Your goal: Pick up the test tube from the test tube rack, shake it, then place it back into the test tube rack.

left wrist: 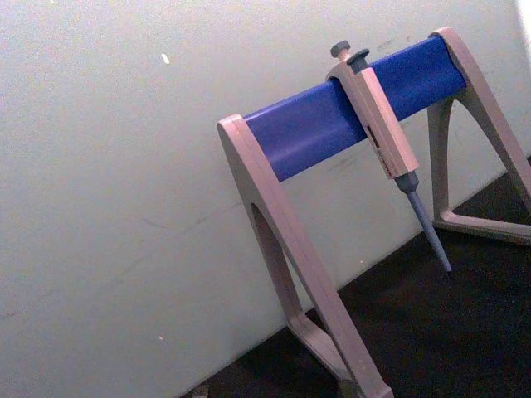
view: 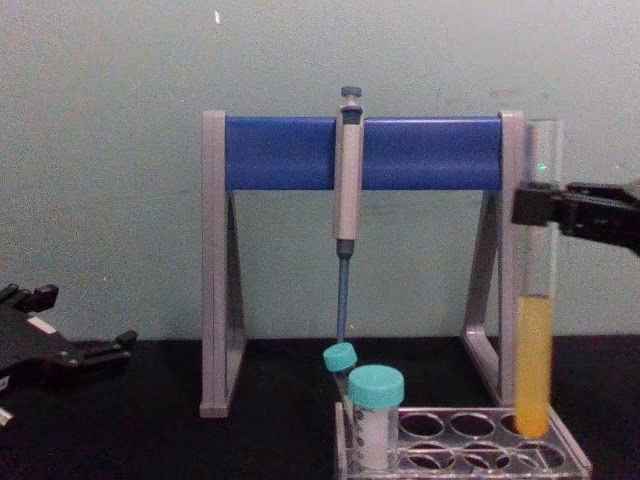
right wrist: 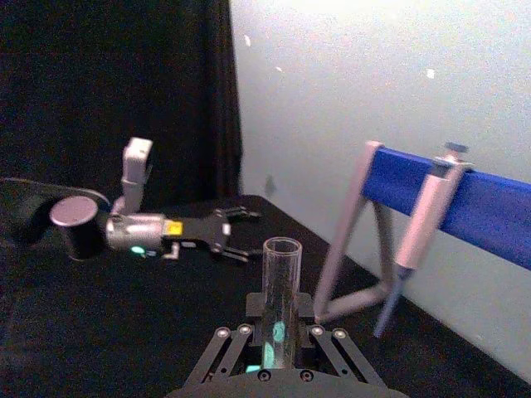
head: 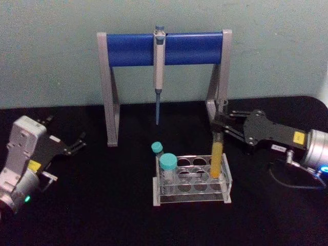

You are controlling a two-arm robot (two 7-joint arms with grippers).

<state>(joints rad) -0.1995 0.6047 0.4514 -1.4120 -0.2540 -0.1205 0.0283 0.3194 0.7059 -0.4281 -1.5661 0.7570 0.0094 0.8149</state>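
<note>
Stand leg behind rack; vials crowd L side.

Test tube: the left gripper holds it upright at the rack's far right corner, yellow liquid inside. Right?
No. The right gripper holds the test tube, as the head view shows. The rest stands: upright at the rack's far right corner, yellow liquid inside. The left gripper rests open, off to the left.

Pipette on blue stand, teal-capped vials

A pale green wall backs the black-covered table, a dark curtain hanging beside it.
</note>
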